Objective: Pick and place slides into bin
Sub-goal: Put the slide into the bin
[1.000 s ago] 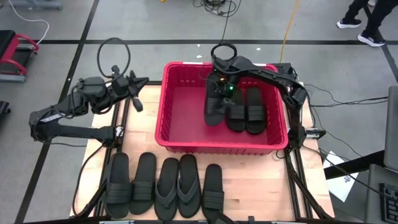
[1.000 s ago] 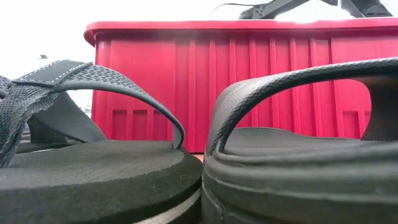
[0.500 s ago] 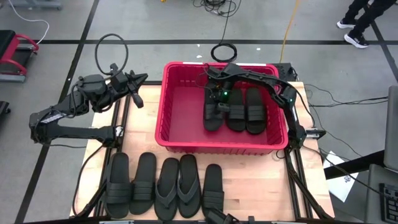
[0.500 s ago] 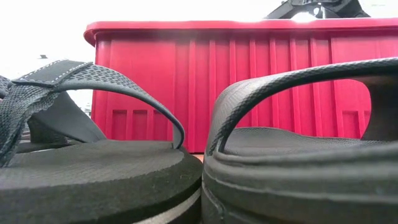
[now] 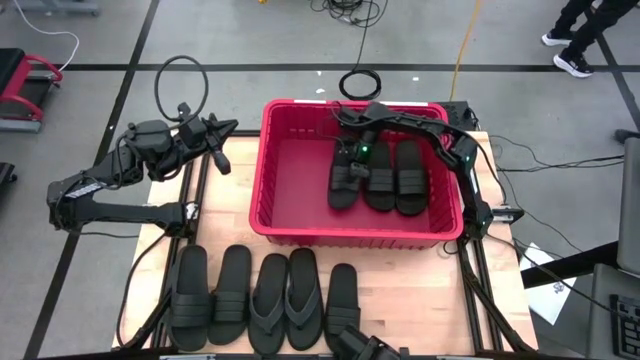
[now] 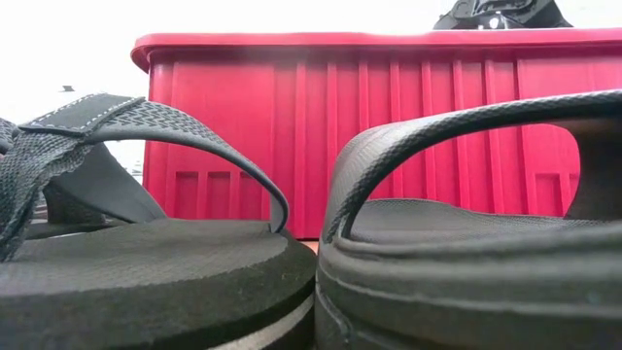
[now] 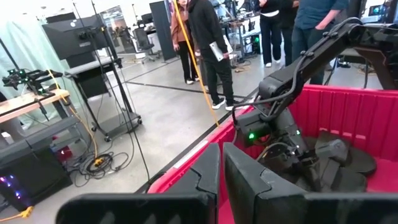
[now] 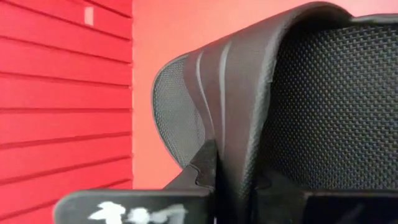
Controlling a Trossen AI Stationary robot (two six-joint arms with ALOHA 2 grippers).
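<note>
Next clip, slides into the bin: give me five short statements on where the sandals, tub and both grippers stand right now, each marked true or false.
1. Three black rubber sandals lie in the large red plastic tub. True.
2. Five sandals remain in a row on the wooden table in front of the tub. True.
3. The right gripper hangs open above the tub. False: it is down inside the tub, shut on the strap of the leftmost sandal there.
4. The left gripper holds a sandal. False: it is shut and empty, beside the tub's left wall.
5. The two thong-style flip-flops are in the tub. False: they lie in the table row.
</note>
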